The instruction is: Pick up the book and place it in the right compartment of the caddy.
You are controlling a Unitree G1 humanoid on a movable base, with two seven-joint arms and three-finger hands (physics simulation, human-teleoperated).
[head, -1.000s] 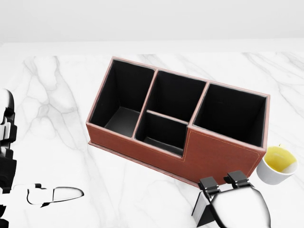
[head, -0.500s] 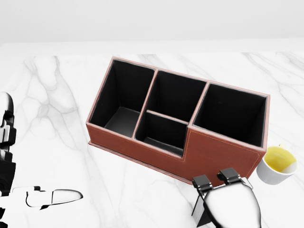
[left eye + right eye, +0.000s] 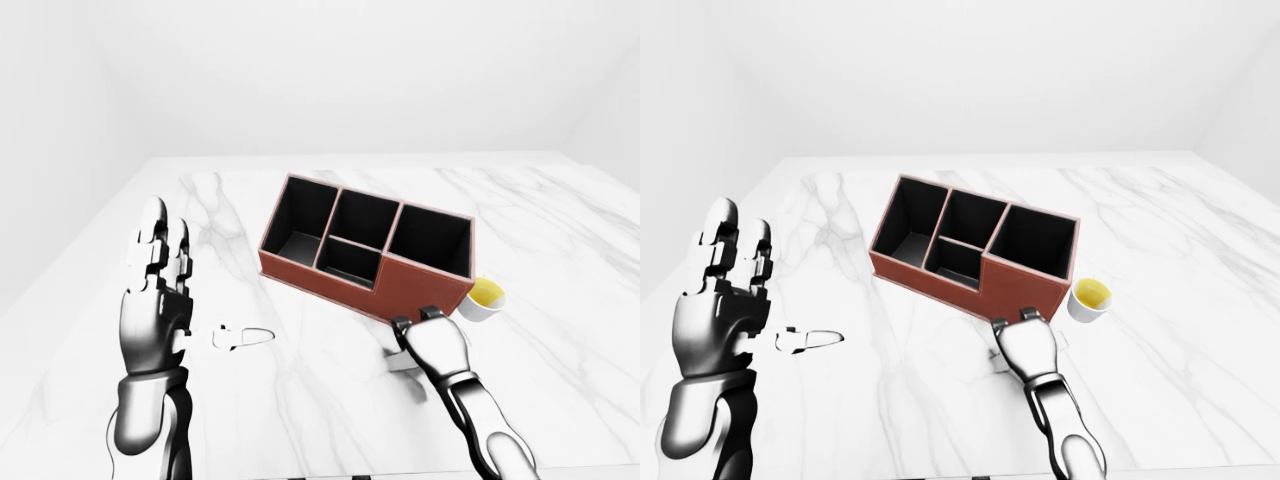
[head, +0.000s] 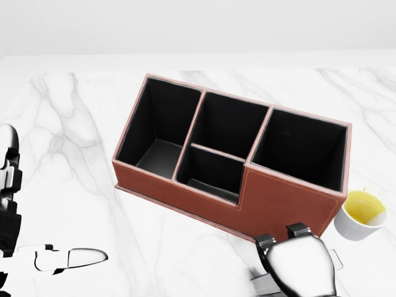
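Brown caddy point(image 4: 229, 161): sitting slantwise on the white marble counter point(image 3: 300, 400), its four black compartments lying open and nothing showing inside them; the right compartment point(image 4: 303, 148) is the biggest one, at the head view's right.
Book point(image 3: 405, 358): lying flat on the counter just below the caddy's right end, almost wholly covered by the right hand; only pale grey slivers are peeking out at either side of the hand.
Right hand point(image 4: 300, 263): resting palm-down right on top of the book, knuckles pointing toward the caddy wall; I cannot tell whether the fingers are curling round the book or just lying on it.
Left hand point(image 3: 155, 290): standing upright well off to the left in the left-eye view, fingers spread and holding nothing.
Cup point(image 4: 361, 213): white, with yellow inside, sitting just beside the caddy's right corner.
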